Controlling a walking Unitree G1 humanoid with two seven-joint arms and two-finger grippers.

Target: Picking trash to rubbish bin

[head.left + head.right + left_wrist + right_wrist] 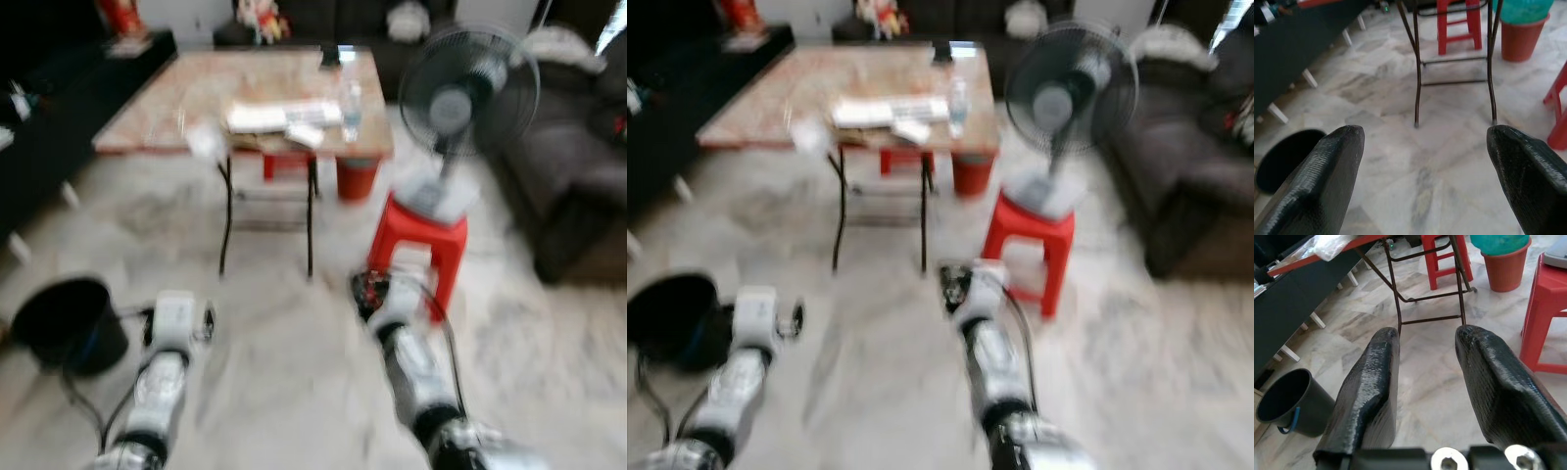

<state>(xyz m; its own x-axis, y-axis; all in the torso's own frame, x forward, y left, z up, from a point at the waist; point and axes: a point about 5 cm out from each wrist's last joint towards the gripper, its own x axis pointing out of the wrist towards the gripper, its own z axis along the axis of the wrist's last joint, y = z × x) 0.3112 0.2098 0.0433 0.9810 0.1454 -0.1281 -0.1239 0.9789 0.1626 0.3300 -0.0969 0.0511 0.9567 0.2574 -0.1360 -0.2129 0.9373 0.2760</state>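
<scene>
Head views are pretty blurry here, but both arms are stretched forward low over the marble floor (1415,186). The left gripper (1425,147) has its fingers spread wide with nothing between them, and the right gripper (1425,357) is parted too, a narrower gap, also empty. The black bin (67,323) sits on the floor just outside the left gripper, off to its left and a bit nearer the robot; from the right gripper it's well off to the left, past the other arm. Ahead of both grippers is the folding table (176,98) on thin dark legs, with some white crumpled stuff (284,117) and a clear bottle (352,103) on top, well apart from either gripper. I can't tell exactly what the white bits are. A red stool (421,240) carrying a fan (468,88) stands just ahead of the right gripper, slightly to its right. There's an orange pot (1504,265) under the table's far side, and a dark sofa (578,166) further right
</scene>
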